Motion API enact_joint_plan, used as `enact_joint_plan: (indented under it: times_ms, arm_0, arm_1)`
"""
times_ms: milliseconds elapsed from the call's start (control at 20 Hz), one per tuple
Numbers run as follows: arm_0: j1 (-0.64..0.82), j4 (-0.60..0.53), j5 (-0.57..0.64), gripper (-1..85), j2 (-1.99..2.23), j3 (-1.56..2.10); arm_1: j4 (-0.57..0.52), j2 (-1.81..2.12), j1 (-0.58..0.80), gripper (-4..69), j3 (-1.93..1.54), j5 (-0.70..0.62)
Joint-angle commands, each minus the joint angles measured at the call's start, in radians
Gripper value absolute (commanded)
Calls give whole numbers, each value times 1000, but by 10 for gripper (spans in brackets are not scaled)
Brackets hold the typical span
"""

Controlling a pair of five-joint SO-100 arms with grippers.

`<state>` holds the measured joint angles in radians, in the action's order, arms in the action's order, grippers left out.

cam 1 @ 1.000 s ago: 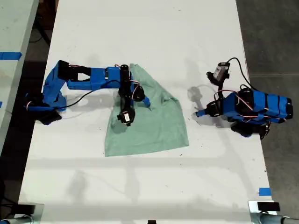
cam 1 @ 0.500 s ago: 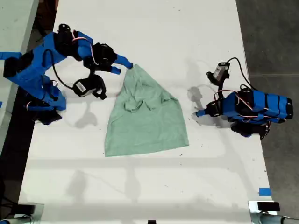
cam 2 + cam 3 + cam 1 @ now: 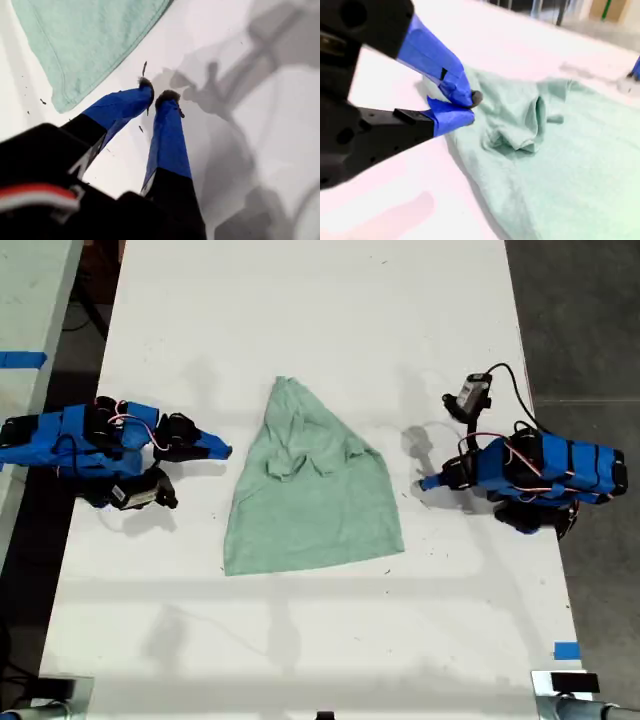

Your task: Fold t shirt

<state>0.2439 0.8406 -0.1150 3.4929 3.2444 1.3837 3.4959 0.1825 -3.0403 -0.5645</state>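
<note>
The pale mint-green t shirt (image 3: 310,505) lies flat on the white table, narrow at its far end and wide at the near hem, with a bunched fold (image 3: 298,458) near its middle. My second gripper (image 3: 225,451) rests low at the exterior view's left, a short way off the shirt's edge. It is shut and holds nothing (image 3: 469,107), and the shirt (image 3: 560,150) spreads beyond it. My first gripper (image 3: 425,483) sits at the exterior view's right. Its tips are together on bare table (image 3: 156,94), beside a corner of the shirt (image 3: 85,40).
A black cable and a small camera module (image 3: 470,395) stick up behind the first arm. Blue tape (image 3: 566,650) marks the table near the exterior view's lower right. Another table with blue tape (image 3: 22,359) stands past the dark gap at the exterior view's left.
The second arm has lifted off the shirt, pulled back to the exterior view's left and folded down low. The shirt stays where it was left. The first arm has not moved.
</note>
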Motion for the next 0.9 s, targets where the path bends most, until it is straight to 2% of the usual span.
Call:
enact_joint_plan:
  times_ms: [0, 850]
  arm_0:
    - [77, 172, 51, -1, 67, 49]
    - [118, 176, 40, -2, 91, 49]
  arm_1:
    - [-9, 11, 6, 46, -51, -9]
    - [-9, 11, 14, 27, -51, -28]
